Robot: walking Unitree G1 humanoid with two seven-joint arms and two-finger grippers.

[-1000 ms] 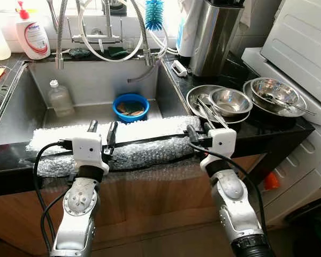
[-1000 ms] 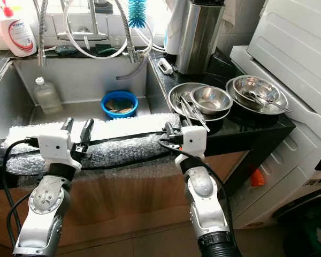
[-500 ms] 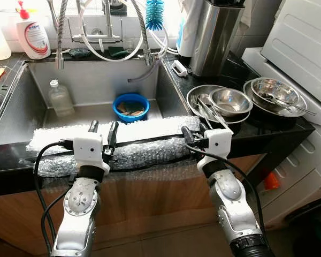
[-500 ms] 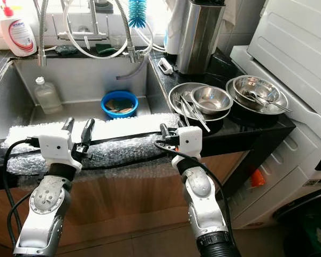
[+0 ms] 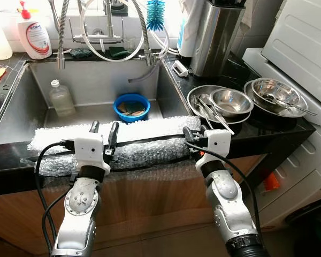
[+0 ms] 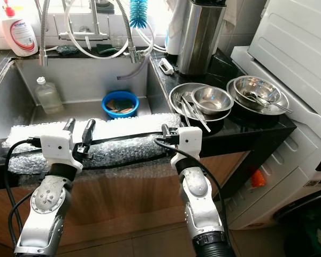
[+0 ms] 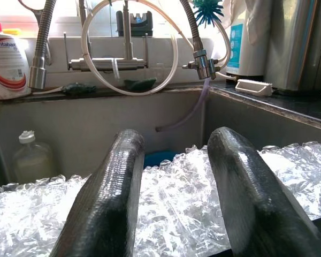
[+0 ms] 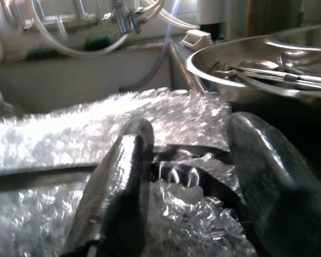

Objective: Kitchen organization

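Eye views: bubble wrap [image 5: 123,140] lies along the sink's [image 5: 21,101] front edge w/ a black strap [image 5: 150,142] across it; my left gripper [image 5: 102,131] and right gripper [image 5: 191,136] both sit over it, fingers spread, holding nothing. L wrist view: wrap lies just under and ahead of my parted fingers [image 7: 109,198]; I judge it light, soft, crushable, prob. slippery, so best taken by bunching a fold, not the strap. R wrist view: strap and crumpled wrap lie between my parted fingers [image 8: 123,176], beside the steel bowl [image 8: 246,53].
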